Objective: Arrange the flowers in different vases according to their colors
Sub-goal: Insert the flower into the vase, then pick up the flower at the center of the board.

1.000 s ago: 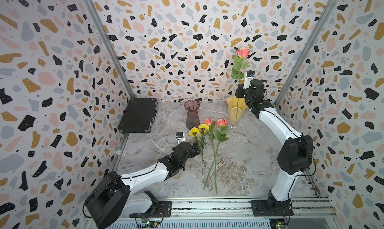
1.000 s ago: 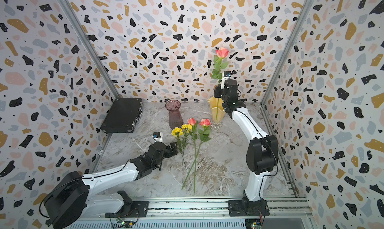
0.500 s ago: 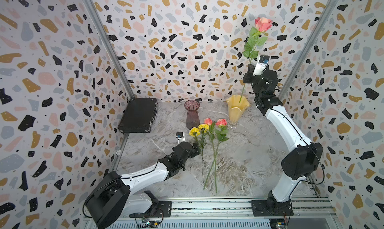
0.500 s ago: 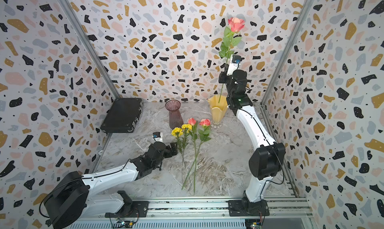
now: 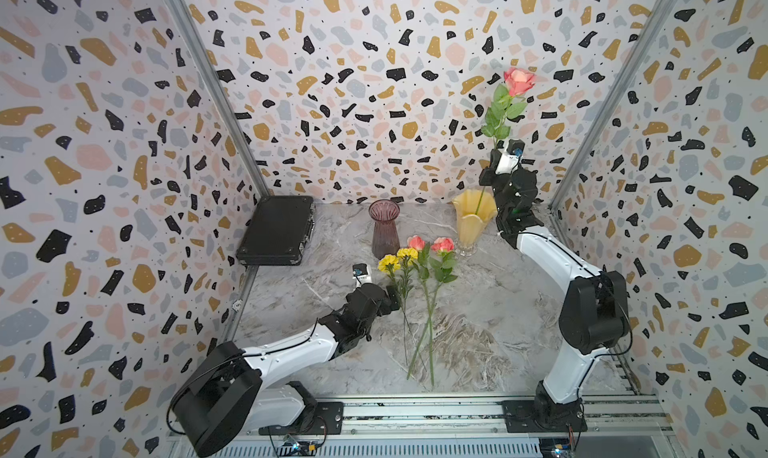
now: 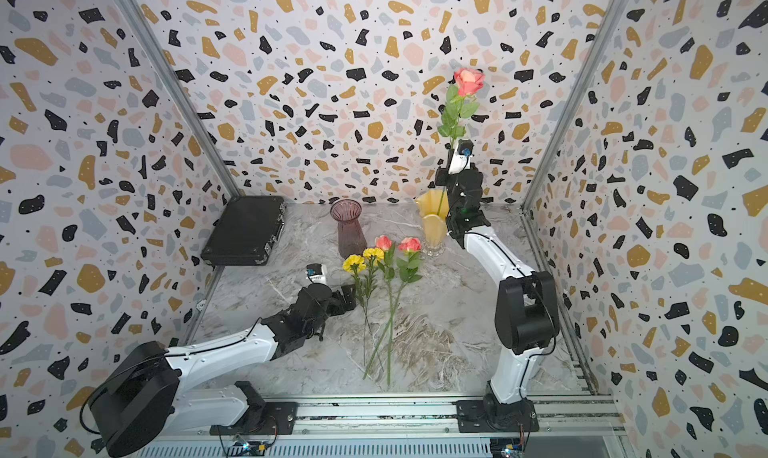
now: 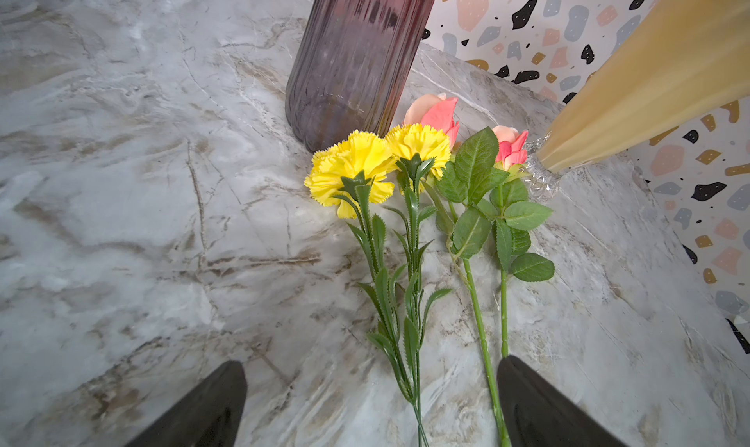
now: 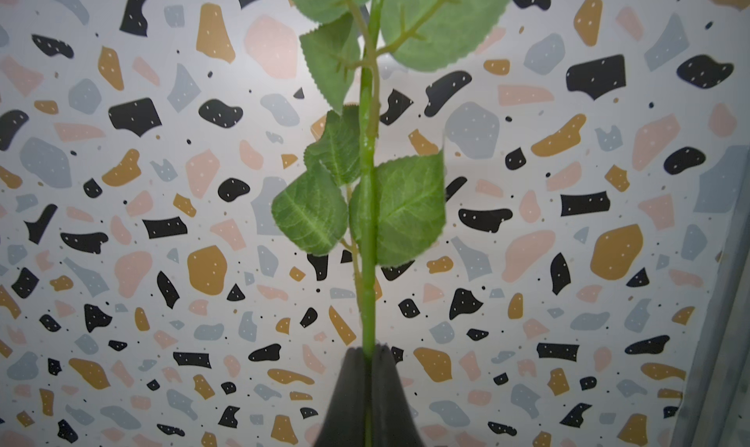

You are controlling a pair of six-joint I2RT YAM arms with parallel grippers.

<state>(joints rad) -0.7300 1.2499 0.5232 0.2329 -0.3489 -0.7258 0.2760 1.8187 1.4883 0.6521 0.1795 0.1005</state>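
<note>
The right hand [image 8: 368, 355] holds a rose [image 5: 518, 81] in the yellow vase [image 5: 468, 227].

purple ribbed vase [image 5: 384, 228], yellow vase [image 5: 473, 219], coral rose [image 5: 518, 81], yellow carnations [image 5: 398, 259], grey marbled worktop [image 5: 498, 310], black case [image 5: 277, 230].

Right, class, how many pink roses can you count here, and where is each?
3. One rose is held upright by the right end effector, stem end in the yellow vase. The second rose and third rose lie on the marble table.
</note>
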